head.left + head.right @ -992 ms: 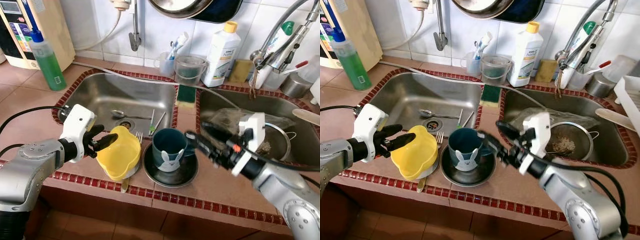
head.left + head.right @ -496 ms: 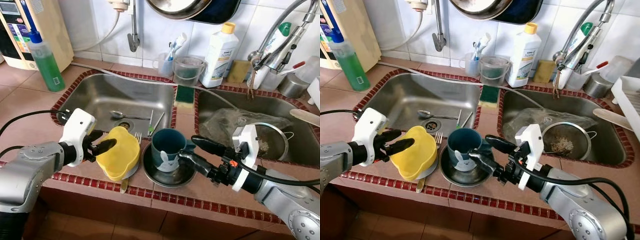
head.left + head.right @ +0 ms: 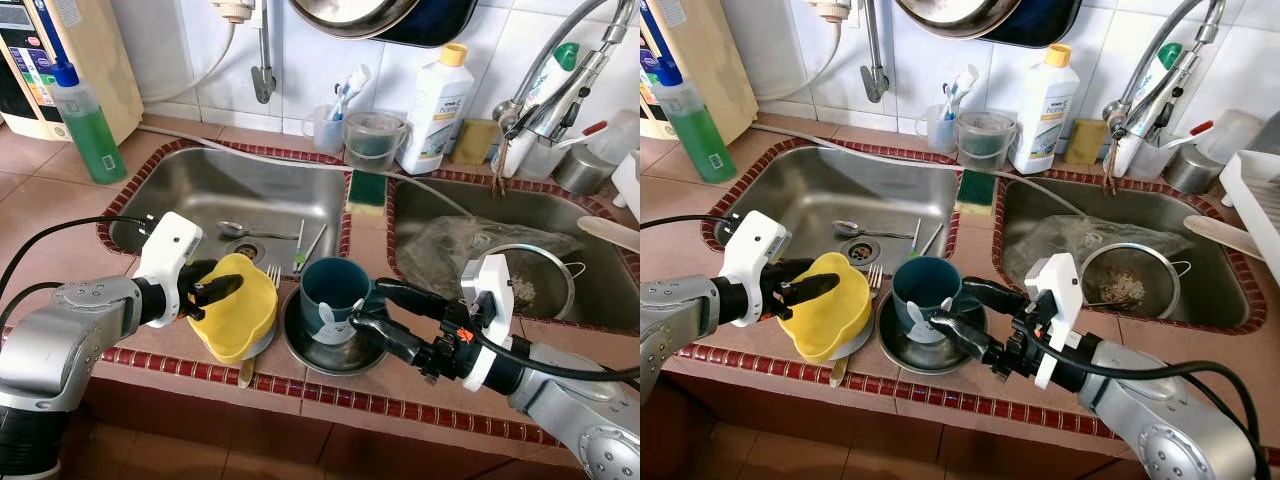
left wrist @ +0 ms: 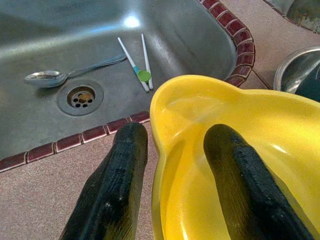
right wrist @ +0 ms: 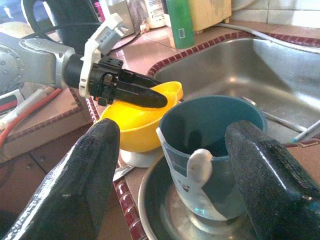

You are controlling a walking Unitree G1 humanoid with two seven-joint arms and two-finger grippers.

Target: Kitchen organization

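A yellow bowl (image 3: pixel 240 318) is tilted on the tiled front ledge of the counter, over a small white plate. My left gripper (image 3: pixel 222 288) is open around its rim, one finger (image 4: pixel 227 165) inside the bowl (image 4: pixel 250 125) and the other outside. To its right a teal mug with a rabbit (image 3: pixel 333 292) stands in a steel bowl (image 3: pixel 335 358). My right gripper (image 3: pixel 368 308) is open at the mug's right side. In the right wrist view its fingers (image 5: pixel 80 175) stand either side of the mug (image 5: pixel 210 132), apart from it.
The left sink basin (image 3: pixel 190 190) holds a spoon (image 3: pixel 240 229) and two thin sticks. A green sponge (image 3: pixel 368 190) lies on the divider. The right basin holds a strainer (image 3: pixel 545 275) and a plastic bag. A green bottle (image 3: pixel 88 128), a white bottle (image 3: pixel 435 98) and the faucet (image 3: pixel 545 85) line the back.
My right gripper has dropped and reached left, so that its open fingers now flank the teal mug. The left gripper is open around the yellow bowl's rim, moved slightly right.
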